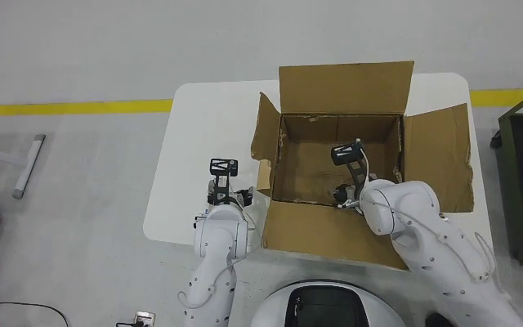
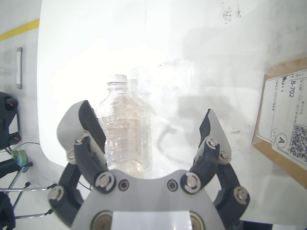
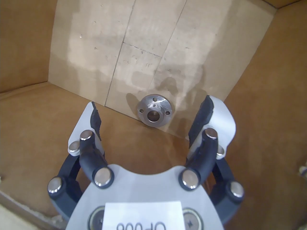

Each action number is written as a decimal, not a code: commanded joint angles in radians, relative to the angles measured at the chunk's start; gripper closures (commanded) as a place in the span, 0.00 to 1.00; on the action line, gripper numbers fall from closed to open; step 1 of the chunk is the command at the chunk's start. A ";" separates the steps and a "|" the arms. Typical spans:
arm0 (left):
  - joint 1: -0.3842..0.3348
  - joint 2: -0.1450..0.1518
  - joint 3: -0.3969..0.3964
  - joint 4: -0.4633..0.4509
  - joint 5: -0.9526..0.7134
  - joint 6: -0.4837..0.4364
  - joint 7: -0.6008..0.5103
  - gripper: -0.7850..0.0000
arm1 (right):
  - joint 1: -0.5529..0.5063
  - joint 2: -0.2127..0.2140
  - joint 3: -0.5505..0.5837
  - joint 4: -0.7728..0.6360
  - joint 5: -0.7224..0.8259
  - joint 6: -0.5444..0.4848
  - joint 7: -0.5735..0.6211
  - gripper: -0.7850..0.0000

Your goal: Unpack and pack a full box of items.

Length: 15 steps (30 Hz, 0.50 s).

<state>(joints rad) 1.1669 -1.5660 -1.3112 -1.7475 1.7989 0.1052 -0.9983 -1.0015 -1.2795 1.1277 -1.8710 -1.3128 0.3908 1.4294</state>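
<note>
White table, rounded at the corners, carrying all the rest. On its right half, brown cardboard box, open at the top, four flaps folded outward, the nearest one hanging toward the robot. Inside: darker brown walls, a paler floor crossed by seams. On the outside of one flap, facing up, white printed label, just beside the bare tabletop.

Down inside the box, right arm, with the right gripper held above the floor close to one wall. Fingers spread wide, released, grasping nothing, dark ribbed pads facing each other across the gap.

Over the table just left of the box, left gripper, likewise spread wide and clamped on nothing.

Between those left fingers, clear plastic bottle, lying on its side on the table, neck and pale cap reaching past the fingertips. Close against one pad, well apart from the other; whether pad and bottle actually touch, impossible to tell. Lying on the near part of the table, clear of the box.

Smallest of all, metal flange: round, shiny, with a raised hub, a central bore and small holes around it. Lying flat on the box floor at the foot of a wall, ahead of the right gripper and in line with the gap between its fingers, untouched.
</note>
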 commanded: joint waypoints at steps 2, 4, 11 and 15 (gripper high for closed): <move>0.000 0.000 0.000 0.000 0.000 0.000 0.000 0.00 | -0.008 -0.014 0.011 0.016 -0.005 -0.006 0.006 0.18; 0.000 0.000 0.000 0.000 0.000 0.000 0.000 0.00 | -0.010 -0.023 0.014 0.026 -0.009 -0.009 0.009 0.27; 0.000 0.000 0.000 0.000 0.000 0.000 0.000 0.00 | -0.002 -0.056 0.022 0.067 -0.026 -0.026 0.026 0.53; 0.000 0.000 0.000 0.000 0.000 0.000 0.000 0.00 | -0.002 -0.074 0.032 0.083 -0.032 -0.036 0.037 0.56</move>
<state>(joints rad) 1.1669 -1.5660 -1.3112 -1.7475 1.7989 0.1052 -0.9983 -1.0024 -1.3489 1.1574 -1.7919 -1.3416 0.3581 1.4619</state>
